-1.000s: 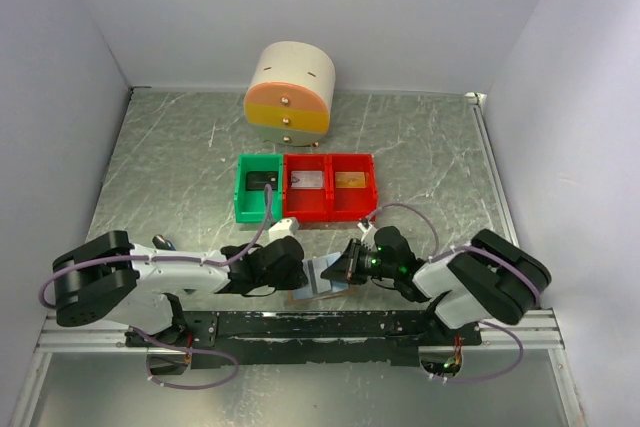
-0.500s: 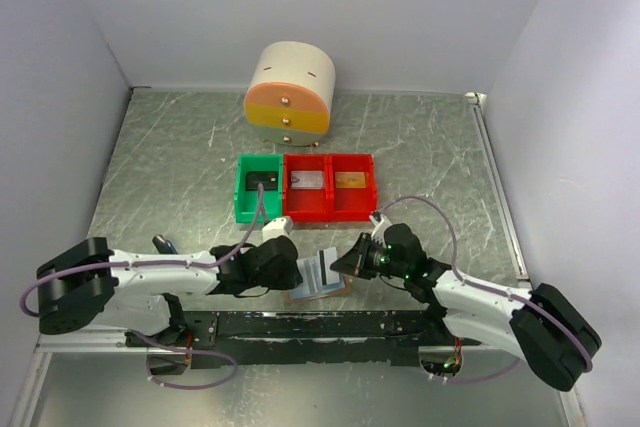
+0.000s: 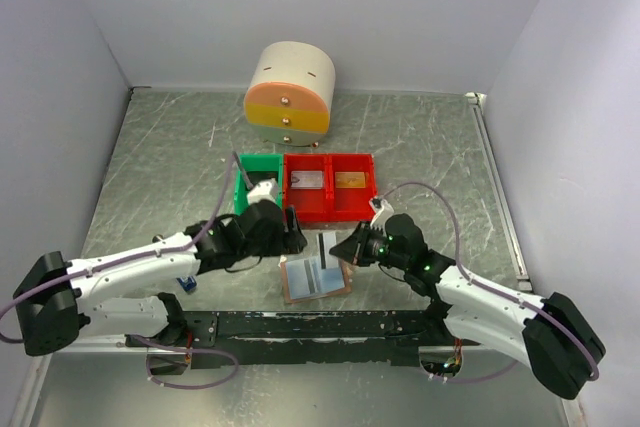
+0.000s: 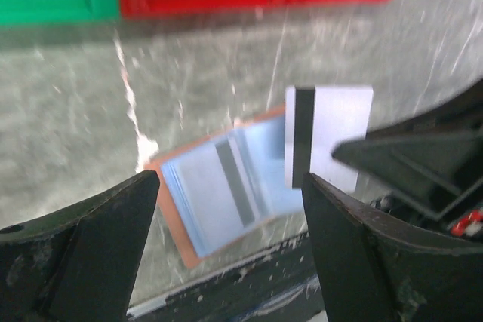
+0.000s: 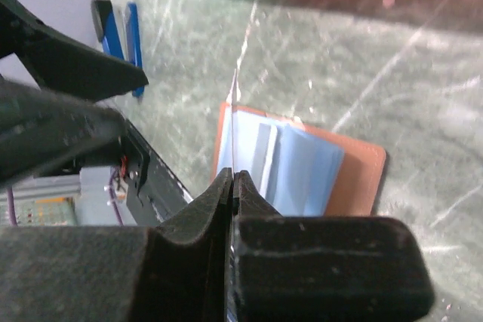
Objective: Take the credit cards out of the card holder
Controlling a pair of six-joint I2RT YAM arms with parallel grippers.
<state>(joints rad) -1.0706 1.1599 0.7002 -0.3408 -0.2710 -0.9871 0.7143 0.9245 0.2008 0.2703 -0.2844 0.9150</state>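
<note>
far left on the grey marbled table [image 3: 150, 167], near the front edge, lies a small blue-and-black stick-shaped gadget [image 3: 185, 283]. over it the left arm reaches in from the left. the left gripper [image 3: 285, 238] hangs w/ its black fingers [image 4: 83, 250] spread wide and nothing between them, just short of the bins. behind it sits a green plastic bin [image 3: 243, 205] w/ something dark inside.

centre front, the flat tan-brown rectangular card holder [image 3: 313, 278] lies open-face up on the table, a bit skewed, pale blue-grey pockets showing. cant tell whether more cards sit in those pockets. it's near the front rail, between the 2 grippers, apart from the bins.

over the holder's far right corner stands one thin pale silvery credit card [image 4: 329, 136] w/ a black stripe down its left side. it's upright, lifted off the pockets, tho i cant tell if its lower edge touches the holder. the right gripper [image 5: 232, 180] has it pinched at the right edge, fingers pressed narrow on the plastic, so the wrist cam sees it edge-on as a thin line.

behind that, a red plastic double bin [image 3: 328, 210] adjoins the green one, a flat item in each half. further back stands a round cream-and-orange drawer unit [image 3: 290, 92].
</note>
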